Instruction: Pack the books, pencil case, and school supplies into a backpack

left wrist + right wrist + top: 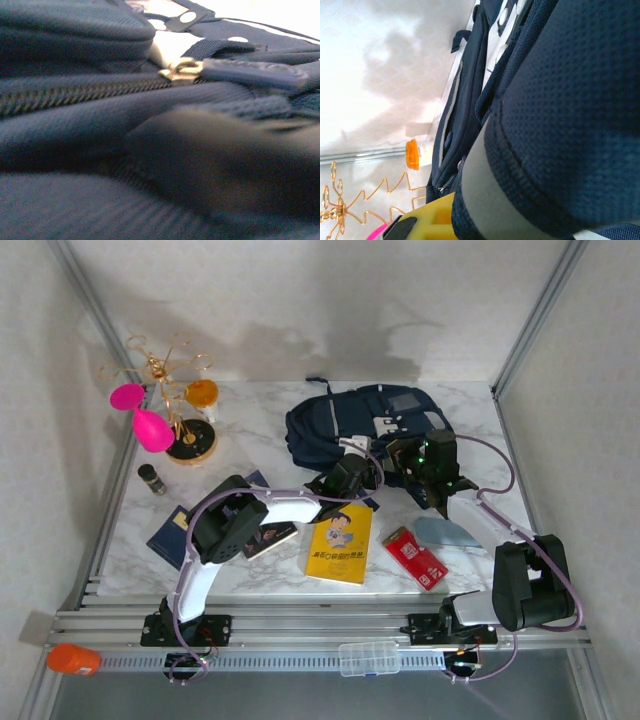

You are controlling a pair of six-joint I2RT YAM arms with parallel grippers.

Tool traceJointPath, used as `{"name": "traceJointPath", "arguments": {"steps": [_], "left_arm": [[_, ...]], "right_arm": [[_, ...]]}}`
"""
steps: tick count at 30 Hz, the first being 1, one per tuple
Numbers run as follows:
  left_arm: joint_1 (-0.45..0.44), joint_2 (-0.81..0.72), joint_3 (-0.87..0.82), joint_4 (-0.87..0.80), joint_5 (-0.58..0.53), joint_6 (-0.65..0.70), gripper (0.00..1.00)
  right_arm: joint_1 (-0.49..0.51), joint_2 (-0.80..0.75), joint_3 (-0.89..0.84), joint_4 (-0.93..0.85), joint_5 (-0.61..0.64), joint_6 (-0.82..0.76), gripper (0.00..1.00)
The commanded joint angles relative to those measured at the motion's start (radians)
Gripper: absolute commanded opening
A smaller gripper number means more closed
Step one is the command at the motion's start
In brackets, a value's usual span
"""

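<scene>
The navy backpack (345, 425) lies at the back middle of the table. My left gripper (354, 474) is pressed against its near edge. Up close in the left wrist view are its closed zipper, the brass slider (181, 69) and a navy pull tab (255, 72); a dark blur hides the jaws. My right gripper (420, 464) sits at the bag's near right side, shut on a padded navy strap (560, 125) beside its yellow finger (427, 220). The yellow book (340, 543) lies in front. A dark book with a portrait (268, 538) lies under the left arm.
A navy booklet (170, 535) lies at the left. A red packet (415, 557) and a grey-blue pouch (447, 532) lie near the right arm. A gold wire stand with pink ornaments (165, 425), an orange-lidded jar (202, 395) and a small black cylinder (152, 479) stand back left.
</scene>
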Motion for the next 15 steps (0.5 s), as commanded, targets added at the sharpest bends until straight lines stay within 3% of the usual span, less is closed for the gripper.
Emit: {"name": "traceJointPath", "arguments": {"steps": [1, 6, 15], "left_arm": [[0.025, 0.019, 0.046, 0.002, -0.009, 0.017, 0.19], [0.031, -0.034, -0.018, 0.032, 0.01, 0.03, 0.0], [0.068, -0.203, -0.204, 0.018, 0.082, -0.001, 0.0]], "right_arm": [[0.007, -0.017, 0.031, 0.076, -0.034, -0.004, 0.0], [0.0, -0.013, 0.049, 0.049, -0.03, -0.032, 0.0], [-0.053, 0.003, 0.085, 0.035, -0.075, -0.091, 0.0]]}}
